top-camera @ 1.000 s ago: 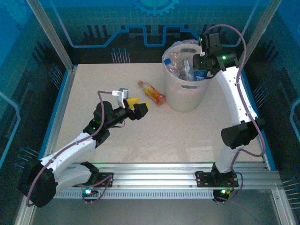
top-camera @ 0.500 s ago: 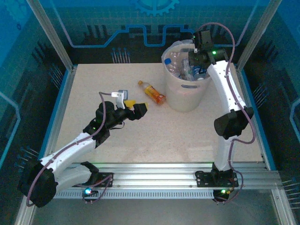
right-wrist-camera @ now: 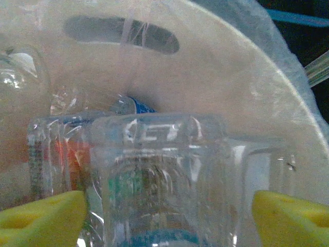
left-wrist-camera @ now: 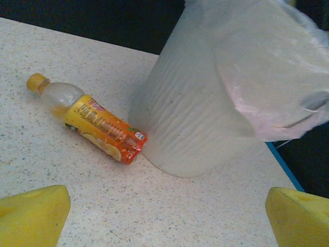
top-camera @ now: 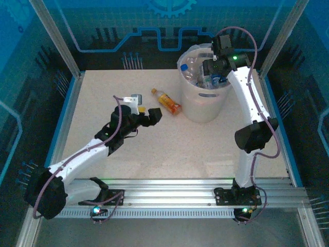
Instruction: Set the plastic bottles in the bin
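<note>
- My left gripper (top-camera: pixel 152 116) (left-wrist-camera: pixel 164 221) has its fingers spread wide with nothing between them. It hovers over the table (top-camera: pixel 154 154).
- The loose bottle (top-camera: pixel 166 101) (left-wrist-camera: pixel 97 126) lies on its side beyond those fingers, far and slightly right of them, apart from both pads.
- It has a yellow cap, a clear neck and an orange-yellow label turning red at the base. The cap points far-left, and the base sits just beside the foot of the bin (top-camera: pixel 203 105) (left-wrist-camera: pixel 190 118).
- My right gripper (top-camera: pixel 208 69) (right-wrist-camera: pixel 167 216) is over the bin's mouth, fingers wide.
- A clear bottle (right-wrist-camera: pixel 159 175) stands between those fingers. There is a gap at the right pad, and I cannot tell whether the left pad touches it.
- The bin stands far right on the table. It is whitish and translucent, with a ribbed wall, an oval handle slot and thin film draped over its rim.
- More bottles (top-camera: pixel 198 72) are heaped inside it, mostly clear.
</note>
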### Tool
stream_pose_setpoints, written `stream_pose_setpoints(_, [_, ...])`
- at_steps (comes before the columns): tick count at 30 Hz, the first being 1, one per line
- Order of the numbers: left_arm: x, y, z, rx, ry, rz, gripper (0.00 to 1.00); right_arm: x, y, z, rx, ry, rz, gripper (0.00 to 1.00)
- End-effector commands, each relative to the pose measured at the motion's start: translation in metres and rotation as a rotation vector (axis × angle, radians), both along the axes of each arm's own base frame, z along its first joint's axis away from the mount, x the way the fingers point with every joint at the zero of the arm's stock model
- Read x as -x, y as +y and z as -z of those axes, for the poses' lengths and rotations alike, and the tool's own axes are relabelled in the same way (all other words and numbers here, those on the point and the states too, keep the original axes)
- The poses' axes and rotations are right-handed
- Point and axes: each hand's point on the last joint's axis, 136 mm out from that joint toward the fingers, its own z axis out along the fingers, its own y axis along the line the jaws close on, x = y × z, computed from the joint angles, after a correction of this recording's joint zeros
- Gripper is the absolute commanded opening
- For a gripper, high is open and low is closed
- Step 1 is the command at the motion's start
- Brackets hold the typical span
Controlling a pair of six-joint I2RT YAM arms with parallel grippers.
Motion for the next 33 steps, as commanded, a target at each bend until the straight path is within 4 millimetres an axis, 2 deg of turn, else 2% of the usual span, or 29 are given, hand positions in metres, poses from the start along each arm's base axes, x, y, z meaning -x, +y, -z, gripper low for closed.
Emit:
stream_pose_setpoints(1, [-0.015,0.001,0.002,-0.03,0.02,-0.051,0.99,0.024,0.001,-0.044,-0.029,-0.078,-0.021,0.93])
stream_pose_setpoints(5, [-0.032,-0.001,0.013,-0.04,0.067,-0.095,0.99,0.035,0.0,-0.057,-0.051,-0.101,-0.024,1.0])
stream_pose_setpoints(12, [-0.073,0.003,0.041,-0.033,0.196,-0.21,0.99,0.065,0.001,-0.073,-0.108,-0.135,-0.034,1.0])
stream_pose_setpoints(16, [-0.1,0.004,0.061,-0.03,0.263,-0.254,0.99,0.087,0.001,-0.077,-0.154,-0.165,-0.04,1.0])
stream_pose_setpoints(23, [-0.141,-0.006,0.099,-0.024,0.391,-0.29,0.99,0.117,-0.002,-0.073,-0.209,-0.196,-0.032,1.0])
stream_pose_setpoints(28, [-0.158,-0.01,0.124,-0.042,0.467,-0.327,0.99,0.131,-0.004,-0.072,-0.231,-0.21,-0.027,1.0])
stream_pose_setpoints(33, [-0.166,-0.013,0.146,-0.047,0.539,-0.359,0.99,0.138,-0.005,-0.069,-0.236,-0.208,-0.024,1.0])
